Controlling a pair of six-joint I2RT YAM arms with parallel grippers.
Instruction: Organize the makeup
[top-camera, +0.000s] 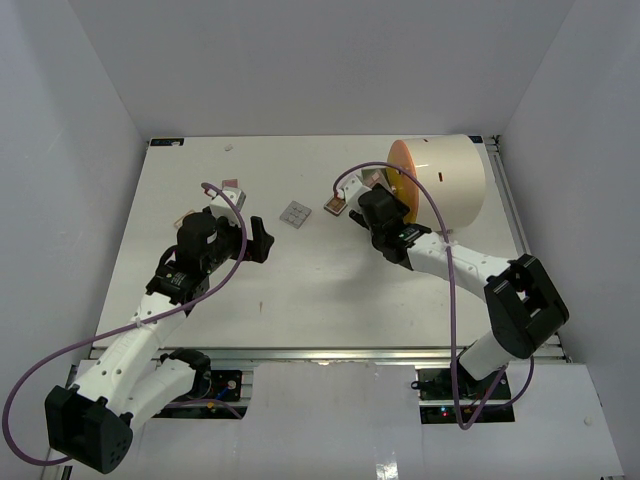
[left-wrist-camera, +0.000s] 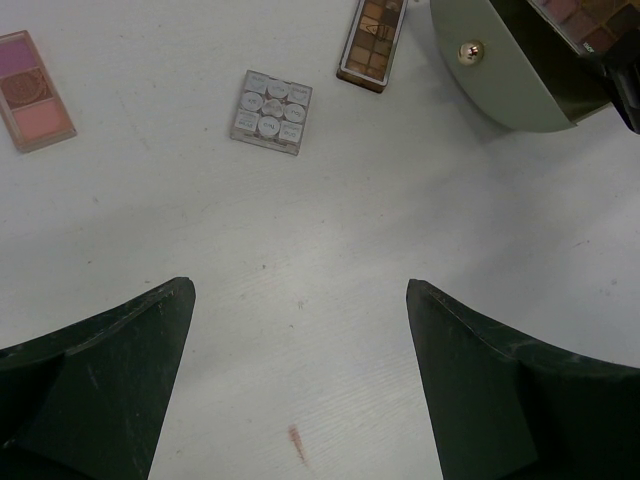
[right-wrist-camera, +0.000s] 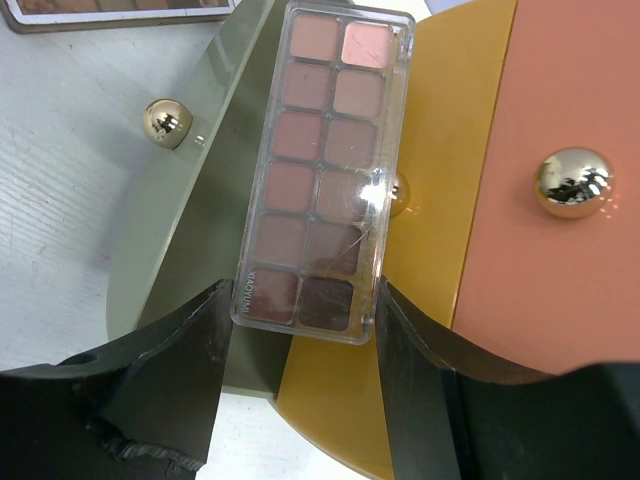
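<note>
My right gripper is shut on the lower end of a clear eyeshadow palette with pink and brown shades. It holds the palette over the swung-out green drawer and the yellow drawer of the cream cylinder. On the table lie a grey square palette, a brown palette and a pink palette. My left gripper hangs open over bare table, nearer than these three, with nothing between its fingers.
The cylinder's orange front carries a gold knob, and the green drawer has its own knob. White walls enclose the table on three sides. A small reddish smear marks the surface.
</note>
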